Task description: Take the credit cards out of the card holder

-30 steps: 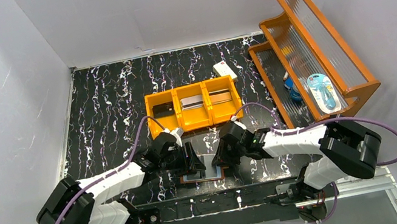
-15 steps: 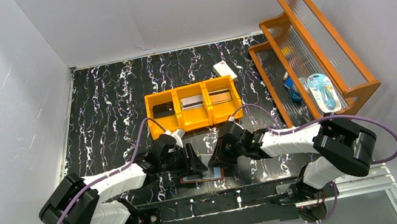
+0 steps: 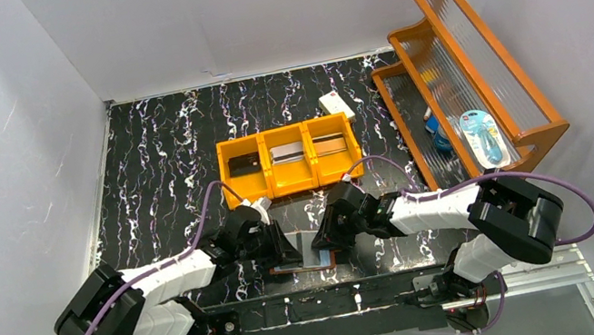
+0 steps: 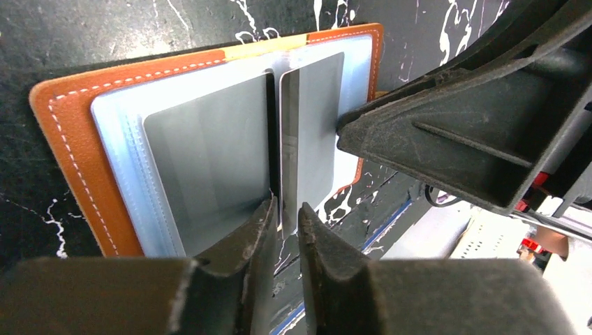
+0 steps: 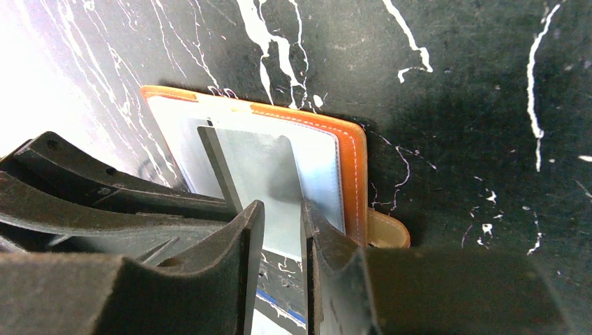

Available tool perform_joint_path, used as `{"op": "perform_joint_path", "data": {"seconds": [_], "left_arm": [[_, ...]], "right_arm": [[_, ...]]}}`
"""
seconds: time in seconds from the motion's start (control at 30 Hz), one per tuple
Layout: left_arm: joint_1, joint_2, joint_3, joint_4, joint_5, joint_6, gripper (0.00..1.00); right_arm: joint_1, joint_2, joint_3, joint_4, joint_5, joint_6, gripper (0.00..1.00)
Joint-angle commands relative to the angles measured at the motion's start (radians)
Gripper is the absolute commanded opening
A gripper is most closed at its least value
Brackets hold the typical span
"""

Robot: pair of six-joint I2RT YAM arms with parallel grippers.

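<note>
Brown holder (image 4: 70,139) open on counter (image 4: 105,28); left fingers (image 4: 244,244) pinch grey card (image 4: 311,125) for pulling; right fingers (image 5: 237,258) narrowly parted, grip unclear, likely steadying holder.

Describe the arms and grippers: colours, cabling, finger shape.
Both match. The left arm and right arm have white links and bulky black joint housings, with a purple cable looping along each. The left gripper and right gripper have matte black, wedge-shaped fingers with raised ribs, visibly scuffed. Small pale markings visible on the wrists.
</note>
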Motion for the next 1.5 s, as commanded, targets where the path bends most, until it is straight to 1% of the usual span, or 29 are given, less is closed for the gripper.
{"op": "perform_joint_path", "data": {"seconds": [0.0, 0.17, 0.4, 0.67, 0.83, 0.87, 0.97, 1.03, 1.23, 1.47], "left_arm": [[-0.001, -0.022, -0.010, -0.022, -0.010, 0.007, 0.12], [-0.001, -0.002, 0.015, -0.004, 0.033, 0.013, 0.00], [0.000, -0.010, 0.040, -0.073, 0.007, 0.034, 0.00], [0.000, -0.062, 0.035, -0.169, -0.045, 0.047, 0.00], [-0.001, -0.082, 0.035, -0.167, -0.046, 0.055, 0.00], [0.000, -0.083, 0.035, -0.158, -0.039, 0.056, 0.01], [-0.001, -0.075, 0.039, -0.127, -0.017, 0.058, 0.11], [0.000, -0.062, 0.042, -0.110, -0.002, 0.060, 0.15], [0.000, -0.033, 0.043, -0.092, 0.013, 0.053, 0.16], [0.000, -0.045, 0.040, -0.101, 0.007, 0.053, 0.16]], "right_arm": [[-0.002, 0.031, -0.035, -0.115, 0.032, -0.018, 0.35], [-0.002, 0.030, -0.036, -0.115, 0.032, -0.016, 0.36], [-0.003, 0.030, -0.031, -0.132, 0.043, -0.017, 0.36], [-0.002, 0.030, -0.016, -0.155, 0.055, -0.022, 0.36], [-0.002, 0.026, -0.012, -0.160, 0.057, -0.030, 0.36], [-0.002, 0.024, -0.007, -0.163, 0.059, -0.036, 0.36], [-0.003, 0.016, 0.027, -0.184, 0.062, -0.063, 0.36], [-0.003, 0.005, 0.056, -0.196, 0.060, -0.093, 0.36], [-0.003, -0.023, 0.136, -0.187, 0.023, -0.170, 0.38], [-0.003, 0.019, 0.176, -0.157, -0.013, -0.192, 0.40]]}}
